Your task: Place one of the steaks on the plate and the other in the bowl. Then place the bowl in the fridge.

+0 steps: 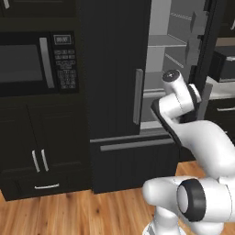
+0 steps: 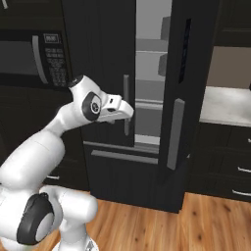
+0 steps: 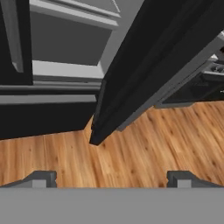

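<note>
In the left base view, the fridge [image 1: 120, 92] was seen with its right door swung open, beside the microwave [image 1: 36, 62]. In the right base view, the open door [image 2: 182, 98] stood before the counter [image 2: 228, 105]. In the hand view, the gripper [image 3: 111, 178] was held with jaws apart, empty, above the wooden floor [image 3: 144, 148] near the door's lower corner.

the fridge [image 1: 119, 92] runs off the top edge in both base views. its open right door [image 2: 184, 93] hides part of the shelves. the microwave [image 1: 32, 62] is cut at the left edge.
</note>
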Controlling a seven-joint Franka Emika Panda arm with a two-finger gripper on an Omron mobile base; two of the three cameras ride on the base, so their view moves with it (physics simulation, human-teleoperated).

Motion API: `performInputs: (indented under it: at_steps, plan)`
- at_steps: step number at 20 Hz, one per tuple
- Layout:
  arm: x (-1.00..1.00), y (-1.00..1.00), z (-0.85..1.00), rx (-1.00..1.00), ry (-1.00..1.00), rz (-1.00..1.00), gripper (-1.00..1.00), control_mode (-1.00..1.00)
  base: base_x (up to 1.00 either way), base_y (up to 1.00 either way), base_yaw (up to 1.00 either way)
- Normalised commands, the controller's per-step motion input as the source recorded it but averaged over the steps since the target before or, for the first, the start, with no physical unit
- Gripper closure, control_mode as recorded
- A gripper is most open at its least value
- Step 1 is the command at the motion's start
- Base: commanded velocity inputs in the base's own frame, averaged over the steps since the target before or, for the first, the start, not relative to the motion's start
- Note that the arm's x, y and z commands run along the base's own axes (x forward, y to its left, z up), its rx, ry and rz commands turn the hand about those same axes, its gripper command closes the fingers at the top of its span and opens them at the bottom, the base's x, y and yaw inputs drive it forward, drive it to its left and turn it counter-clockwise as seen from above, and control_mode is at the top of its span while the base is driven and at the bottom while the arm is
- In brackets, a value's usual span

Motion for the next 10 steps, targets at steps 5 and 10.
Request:
performInputs:
  at_steps: [5, 10]
  plan:
    - [0.93, -0.09, -0.14, 0.00, 0.03, 0.00, -1.00, -1.00, 0.00, 0.00, 0.00]
    - [0.80, -0.12, -0.18, 0.00, 0.00, 0.00, -1.00, -1.00, 0.00, 0.00, 0.00]
